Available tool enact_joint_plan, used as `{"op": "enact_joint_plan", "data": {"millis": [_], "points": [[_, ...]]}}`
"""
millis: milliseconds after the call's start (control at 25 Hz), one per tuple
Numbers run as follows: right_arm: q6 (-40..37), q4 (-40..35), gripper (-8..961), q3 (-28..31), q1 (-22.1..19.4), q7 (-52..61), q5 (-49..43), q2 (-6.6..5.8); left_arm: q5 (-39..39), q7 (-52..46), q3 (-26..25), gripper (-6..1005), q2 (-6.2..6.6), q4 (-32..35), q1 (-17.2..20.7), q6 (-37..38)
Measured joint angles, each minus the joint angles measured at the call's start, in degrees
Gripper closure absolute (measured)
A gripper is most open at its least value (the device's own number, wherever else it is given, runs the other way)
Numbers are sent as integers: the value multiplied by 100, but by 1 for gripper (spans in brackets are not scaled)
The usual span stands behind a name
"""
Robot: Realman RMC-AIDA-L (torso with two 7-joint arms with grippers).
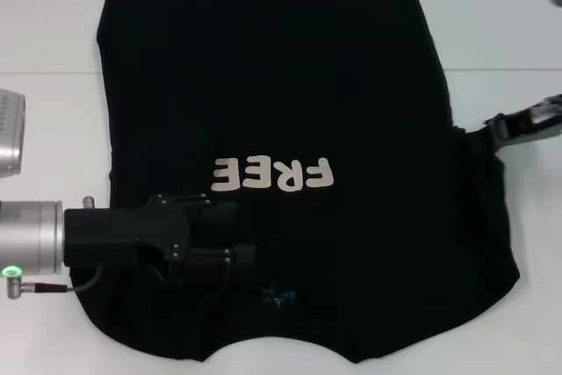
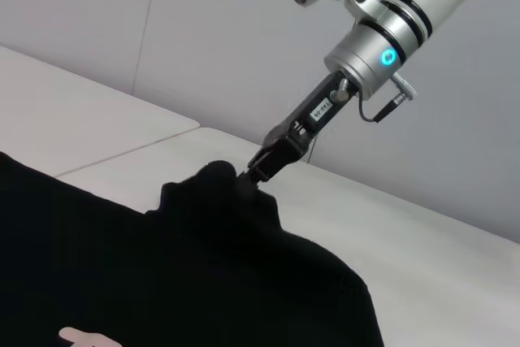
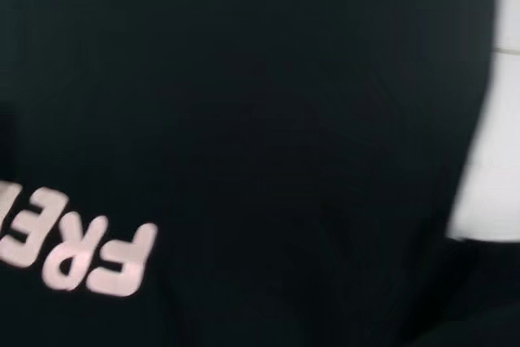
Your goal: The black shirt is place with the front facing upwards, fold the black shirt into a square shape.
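While one black shirt (image 1: 290, 111) lies spread front-up across the white desk (image 1: 53, 32), collar toward the near edge and hem toward the far edge, the left gripper (image 1: 230, 233) lies low over its near-left part, just below the cream "FREE" lettering (image 1: 274, 175); its fingers stand wide open. Farther off, at the desk's right edge, the right gripper (image 2: 258, 170) is closed on a raised bunch of the shirt's right side.
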Motion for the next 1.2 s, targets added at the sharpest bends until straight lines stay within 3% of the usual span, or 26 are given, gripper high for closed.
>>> {"op": "enact_joint_plan", "data": {"millis": [360,680,880,1120,1200], "points": [[229,49,908,-930,246,-27,-2,222,0,-1,0,226,0,-23,0,2],[297,6,902,-987,264,-434,340,370,0,-4,-29,225,0,-38,8,-18],[238,7,899,-975,152,-748,1005,303,0,-16,-44,225,0,-38,9,-21],[118,9,740,-850,-130,-1172,1791,197,-33,-42,-53,225,-1,-36,29,-21],[-14,34,639,-603,-297,-1489,2176,134,-64,-381,-179,225,3,-35,29,28]]}}
